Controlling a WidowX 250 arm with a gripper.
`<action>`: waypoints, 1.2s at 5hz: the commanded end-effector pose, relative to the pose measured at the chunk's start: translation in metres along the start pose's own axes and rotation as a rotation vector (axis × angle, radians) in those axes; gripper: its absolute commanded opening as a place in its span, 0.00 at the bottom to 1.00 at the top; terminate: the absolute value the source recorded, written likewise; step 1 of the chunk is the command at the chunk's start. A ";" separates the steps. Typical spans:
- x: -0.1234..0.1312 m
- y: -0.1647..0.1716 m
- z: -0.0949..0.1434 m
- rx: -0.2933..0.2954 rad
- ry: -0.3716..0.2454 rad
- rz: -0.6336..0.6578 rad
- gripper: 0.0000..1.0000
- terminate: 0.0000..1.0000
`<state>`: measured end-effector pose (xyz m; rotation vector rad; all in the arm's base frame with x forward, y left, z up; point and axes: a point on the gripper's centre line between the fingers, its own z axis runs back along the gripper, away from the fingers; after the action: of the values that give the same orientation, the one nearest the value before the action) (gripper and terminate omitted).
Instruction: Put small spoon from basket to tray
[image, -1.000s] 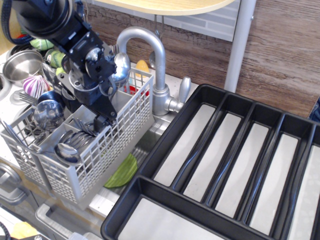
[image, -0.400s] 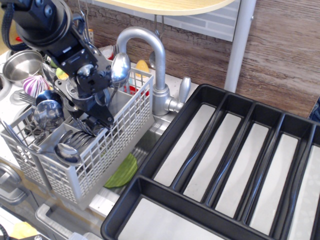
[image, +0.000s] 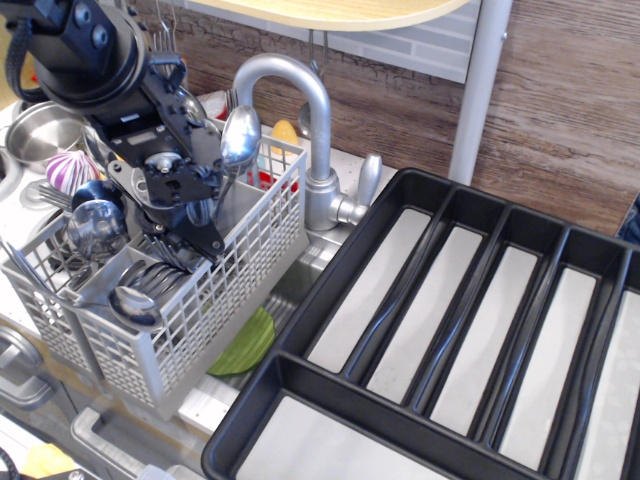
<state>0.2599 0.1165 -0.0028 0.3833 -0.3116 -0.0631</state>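
Observation:
The light grey lattice basket (image: 240, 262) stands at the left, full of steel cutlery. The small spoon (image: 240, 134) stands bowl-up in its far compartment, its thin dark handle slanting down toward my gripper. My black gripper (image: 185, 228) reaches down into the basket just left of that handle. Its jaws are closing, with nothing clearly held, and the fingertips are partly hidden among the cutlery. The large black tray (image: 330, 290) with long pale-floored compartments fills the right side.
A curved steel faucet (image: 300, 100) rises just behind the basket, between it and the tray. Bigger spoons (image: 135, 305) lie in the basket's near compartments. A steel pot (image: 40, 125) and coloured toys sit far left. A green item (image: 245, 345) lies below the basket.
My gripper has shifted slightly down inside the basket. The small spoon has stayed where it was.

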 end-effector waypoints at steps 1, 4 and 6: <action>0.012 0.008 0.023 -0.048 0.082 0.002 0.00 0.00; 0.060 0.009 0.127 -0.141 0.406 -0.113 0.00 0.00; 0.081 -0.022 0.155 -0.200 0.561 -0.337 0.00 0.00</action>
<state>0.2907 0.0221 0.1358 0.1931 0.3876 -0.2916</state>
